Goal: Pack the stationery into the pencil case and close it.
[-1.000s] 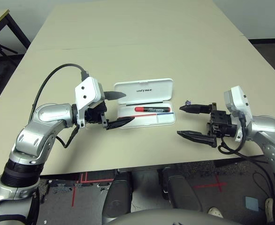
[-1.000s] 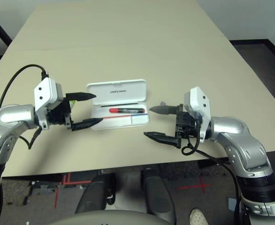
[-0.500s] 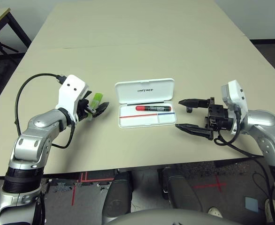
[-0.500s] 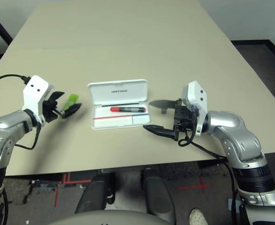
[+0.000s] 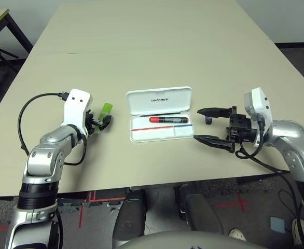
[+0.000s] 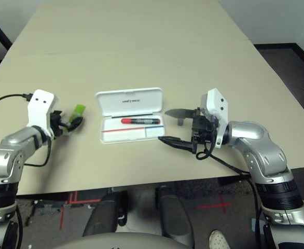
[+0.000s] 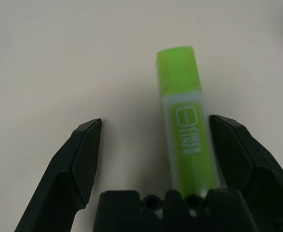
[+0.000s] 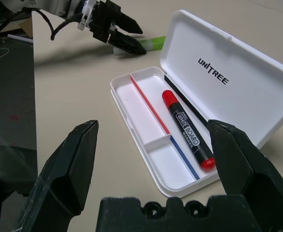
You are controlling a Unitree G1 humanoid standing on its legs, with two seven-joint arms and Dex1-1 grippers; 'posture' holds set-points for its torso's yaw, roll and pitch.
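At the left, the left tool [image 5: 102,122] sits low over the tabletop [image 5: 152,46] with its two black fingers spread wide. The green stick [image 7: 186,130] lies flat on the tabletop between them, close beside one finger, and the fingers are not clamped on it.

In the middle lies the pencil case [image 5: 160,121], a flat white box with its hinged lid folded back and showing black "UNITREE" print. A black marker [image 5: 168,120] with red ends lies lengthwise in the long compartment of the tray, near the hinge. A thin line, red on one part and blue on the other, runs along the tray beside the marker. The small compartment at the tray's right end holds nothing that can be made out.

Just right of the case, a tiny dark piece [image 5: 208,121] sits on the tabletop under the upper finger of the right tool [image 5: 204,125]. That tool points toward the case, fingers wide apart and holding nothing.

The tabletop is a plain beige, with a seam across it further back. Beyond its edges are dark floor and, at the far left, a black frame of other furniture [image 5: 1,46].
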